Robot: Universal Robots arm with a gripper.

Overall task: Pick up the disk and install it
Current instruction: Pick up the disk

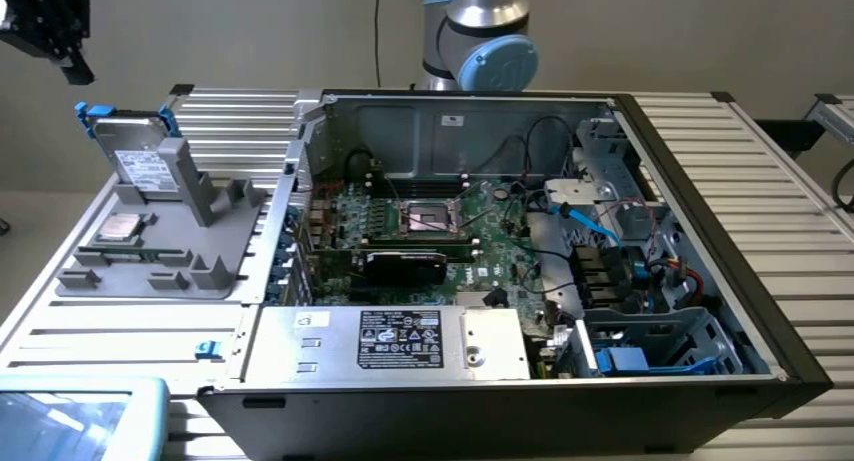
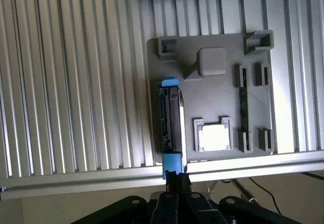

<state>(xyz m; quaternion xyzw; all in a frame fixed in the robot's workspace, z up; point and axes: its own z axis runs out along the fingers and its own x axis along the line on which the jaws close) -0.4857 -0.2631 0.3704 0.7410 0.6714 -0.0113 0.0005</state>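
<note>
Disk [image 1: 134,153], the flat rectangular silver-grey metal hard drive with a white printed label and bright blue plastic rails, is waiting untouched while the black claw [image 1: 74,66] is hanging in the upper left of the exterior view, its fingers pressed together and gripping nothing. In the wrist view the claw [image 2: 176,179] is looking straight down, and the disk [image 2: 169,117] is showing edge-on below it, well apart from the fingertips.

Outward from there, the disk is standing upright on its edge in a slot of a grey moulded plastic holder [image 1: 167,271], which is lying on the ribbed aluminium surface [image 1: 227,116] at the left of the exterior view. A small square silver chip [image 1: 120,228] is resting in another pocket of that holder, near the disk.

Further to the exterior view's right, a black open computer case [image 1: 747,311] is lying on its side with its green circuit board [image 1: 514,251] exposed.

By my reading, the task is standing at its start: the pickup is not yet done, and the whole installation is remaining.
</note>
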